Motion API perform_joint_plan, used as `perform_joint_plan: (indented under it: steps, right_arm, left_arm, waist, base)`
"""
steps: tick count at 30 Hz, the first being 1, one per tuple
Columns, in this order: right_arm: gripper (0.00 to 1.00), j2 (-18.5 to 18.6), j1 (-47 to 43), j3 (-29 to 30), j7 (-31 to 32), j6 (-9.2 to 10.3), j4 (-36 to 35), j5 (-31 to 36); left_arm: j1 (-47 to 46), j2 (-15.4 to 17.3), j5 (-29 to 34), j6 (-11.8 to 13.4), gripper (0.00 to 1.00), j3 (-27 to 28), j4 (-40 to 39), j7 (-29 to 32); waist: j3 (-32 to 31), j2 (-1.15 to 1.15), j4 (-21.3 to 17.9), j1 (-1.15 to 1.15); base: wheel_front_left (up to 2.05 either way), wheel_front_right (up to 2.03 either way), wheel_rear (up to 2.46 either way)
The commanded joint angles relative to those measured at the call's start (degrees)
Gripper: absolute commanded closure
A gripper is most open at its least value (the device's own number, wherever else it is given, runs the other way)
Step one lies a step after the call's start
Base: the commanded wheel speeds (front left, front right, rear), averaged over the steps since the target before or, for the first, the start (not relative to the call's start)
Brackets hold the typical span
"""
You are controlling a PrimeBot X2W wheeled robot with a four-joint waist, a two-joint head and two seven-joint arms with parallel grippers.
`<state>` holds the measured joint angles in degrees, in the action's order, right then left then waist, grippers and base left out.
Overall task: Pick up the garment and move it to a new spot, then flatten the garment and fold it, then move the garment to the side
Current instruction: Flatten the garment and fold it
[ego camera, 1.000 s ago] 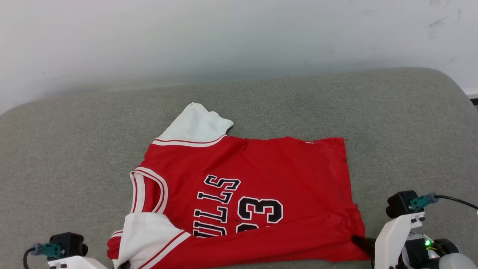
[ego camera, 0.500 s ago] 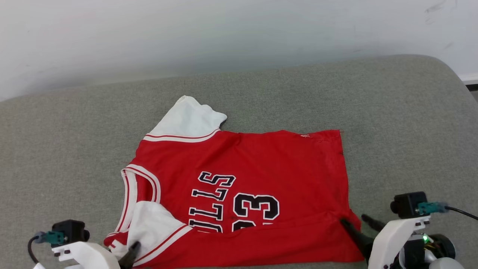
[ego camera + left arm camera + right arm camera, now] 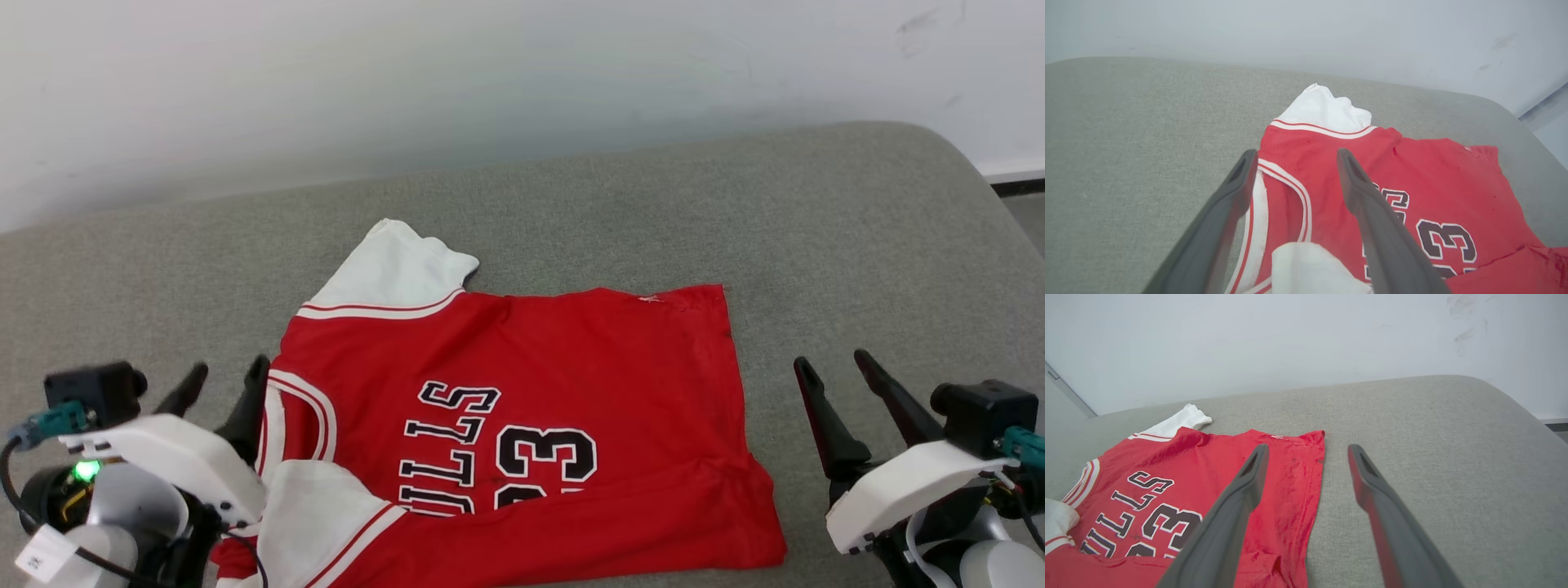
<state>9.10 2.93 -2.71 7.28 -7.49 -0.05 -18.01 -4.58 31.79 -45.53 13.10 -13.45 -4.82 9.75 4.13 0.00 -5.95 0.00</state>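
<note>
On the grey cushion [image 3: 816, 212] the garment [image 3: 522, 384] is laid flat with its print upward, the collar toward the robot's left and the hem toward its right. The near long edge is already turned over the lower part of the print. The left gripper [image 3: 230, 365], beside the collar, and the right gripper [image 3: 830, 359], beside the hem, are held with fingers spread wide and nothing between them. For a good fold (this is only a judgement), the far white sleeve [image 3: 392, 269] and the far hem corner [image 3: 718, 294] should be taken together and drawn evenly toward the near side, so that no crease is made. Compared with one second earlier, the fingers, then closed low on the near edge, have been opened and raised.
</note>
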Motion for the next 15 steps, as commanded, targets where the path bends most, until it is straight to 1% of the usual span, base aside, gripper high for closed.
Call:
perform_joint_plan:
  steps: [1, 4, 6, 8, 11, 14, 15]
  right_arm:
    - [0.00, -0.4, 0.6, 0.1, -0.3, 0.01, -0.5, 0.4]
    - [0.00, -1.3, 2.0, 0.8, -1.2, 0.02, -3.5, 1.5]
    - [0.00, -2.1, 3.3, 1.2, -1.9, 0.02, -6.1, 2.2]
    - [0.00, -2.6, 4.4, 1.1, -2.4, 0.02, -7.5, 2.7]
    - [0.00, -3.1, 6.0, 0.8, -3.0, 0.02, -9.0, 3.1]
    - [0.00, -3.6, 7.4, 0.8, -3.5, 0.02, -9.8, 3.1]
    - [0.00, -3.6, 7.4, 0.8, -3.5, 0.02, -9.8, 3.1]
  left_arm:
    - [-1.2, 0.0, 0.4, -0.2, 0.00, 0.1, 0.0, -0.5]
    - [-6.1, -0.8, 2.5, -0.6, 0.00, -0.3, 1.0, -2.7]
    - [-11.7, -0.7, 4.3, -1.1, 0.00, -0.8, 2.8, -3.7]
    - [-15.4, -0.4, 5.0, -2.1, 0.00, -0.9, 4.9, -3.7]
    - [-21.2, 0.4, 5.9, -3.4, 0.00, -1.4, 8.2, -2.8]
    - [-26.9, 1.3, 6.4, -5.0, 0.00, -2.3, 12.0, -0.6]
    - [-26.9, 1.3, 6.4, -5.0, 0.00, -2.3, 12.0, -0.6]
  waist:
    - [1.0, 0.00, -0.5, 0.00]
    - [3.7, 0.00, -1.5, 0.00]
    - [7.2, 0.00, -2.7, 0.00]
    - [9.1, 0.00, -3.7, 0.00]
    - [12.1, 0.00, -5.3, 0.00]
    - [14.7, 0.00, -6.6, 0.00]
    - [14.7, 0.00, -6.6, 0.00]
  base:
    - [0.00, 0.00, 0.00]
    - [0.00, 0.00, 0.00]
    - [0.00, 0.00, 0.00]
    - [0.00, 0.00, 0.00]
    - [0.00, 0.00, 0.00]
    - [0.00, 0.00, 0.00]
    - [0.00, 0.00, 0.00]
